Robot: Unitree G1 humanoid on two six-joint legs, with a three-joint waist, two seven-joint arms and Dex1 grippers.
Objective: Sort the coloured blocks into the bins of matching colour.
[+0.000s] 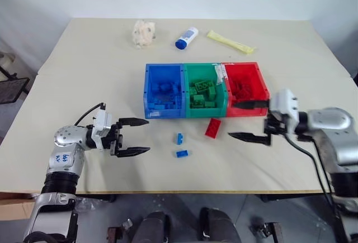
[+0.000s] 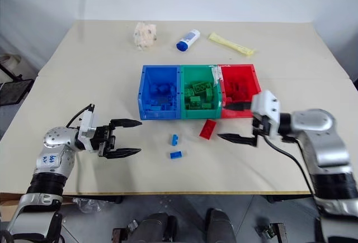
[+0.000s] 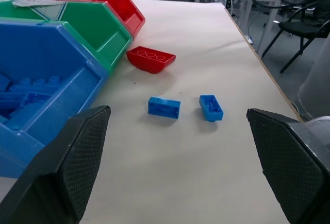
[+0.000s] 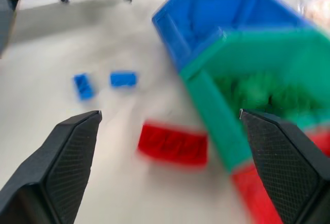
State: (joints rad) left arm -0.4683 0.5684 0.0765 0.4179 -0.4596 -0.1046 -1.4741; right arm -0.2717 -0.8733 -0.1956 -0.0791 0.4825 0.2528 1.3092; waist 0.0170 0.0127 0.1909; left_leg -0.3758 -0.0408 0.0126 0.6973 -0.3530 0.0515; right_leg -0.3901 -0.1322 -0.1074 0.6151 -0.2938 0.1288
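Nearest, at the front left of the beige table [image 1: 67, 86]: left tool [image 1: 134, 137], fingers spread wide, holding nothing, pointed level toward the middle. Opposite, at the front right: right tool [image 1: 249, 120], likewise spread wide and empty, aimed back toward the left, its upper finger in front of the red bin's front wall.

Between the two tools, loose on the table: two small blue bricks, one [image 1: 182, 153] nearest the front edge and another [image 1: 179, 138] just behind it, slightly apart. A little farther back and to the right, a red brick [image 1: 213, 127], longer, lying close before the seam of the green and red bins, not touching them.

Behind these, three joined bins in a row: blue bin [image 1: 148, 95] with blue bricks inside, green bin [image 1: 190, 71] with green bricks, red bin [image 1: 258, 78] with red bricks.

Farthest back: a crumpled pale wad [image 1: 144, 33], a white-and-blue bottle [image 1: 186, 38] on its side, a yellow packet [image 1: 230, 41].
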